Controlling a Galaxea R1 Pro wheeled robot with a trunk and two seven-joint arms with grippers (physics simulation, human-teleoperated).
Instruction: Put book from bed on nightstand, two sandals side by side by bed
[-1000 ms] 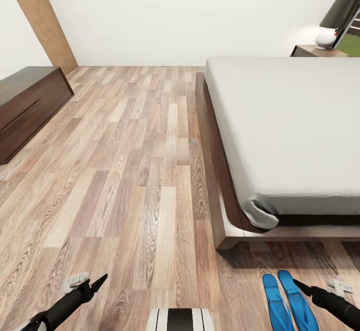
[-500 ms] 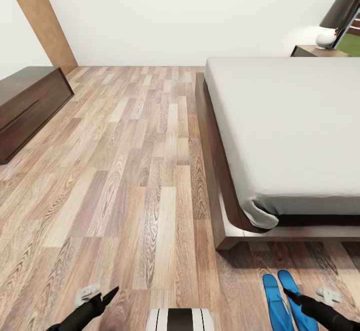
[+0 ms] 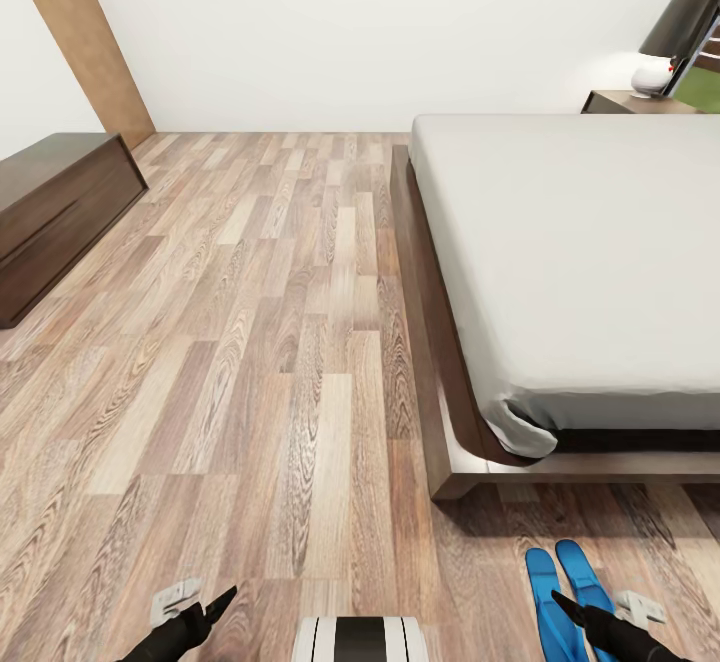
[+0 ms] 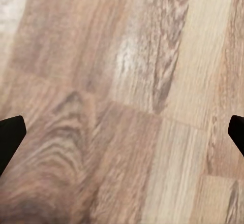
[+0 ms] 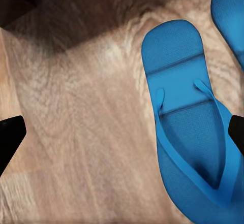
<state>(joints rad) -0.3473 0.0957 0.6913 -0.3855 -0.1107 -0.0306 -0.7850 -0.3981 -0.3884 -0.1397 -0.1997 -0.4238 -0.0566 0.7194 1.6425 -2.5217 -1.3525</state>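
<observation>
Two blue sandals (image 3: 560, 582) lie side by side on the wood floor just past the foot corner of the bed (image 3: 560, 262). In the right wrist view one sandal (image 5: 188, 132) lies mostly in view below the gripper and the other sandal (image 5: 231, 10) shows at the picture's edge. My right gripper (image 3: 562, 602) hovers open over them, holding nothing. My left gripper (image 3: 215, 602) is open above bare floor. The nightstand (image 3: 640, 100) with its lamp stands at the bed's far corner. The book is out of view; the visible mattress is bare.
A low dark wooden cabinet (image 3: 50, 212) stands against the left wall, with a brown door (image 3: 85, 42) behind it. Open wood floor (image 3: 270, 342) stretches between the cabinet and the bed frame. My base (image 3: 360, 639) shows at the bottom edge.
Both arms have drawn back toward the bottom edge of the head view. The right gripper has shifted left, over the sandals. The sandals and camera have not moved.
</observation>
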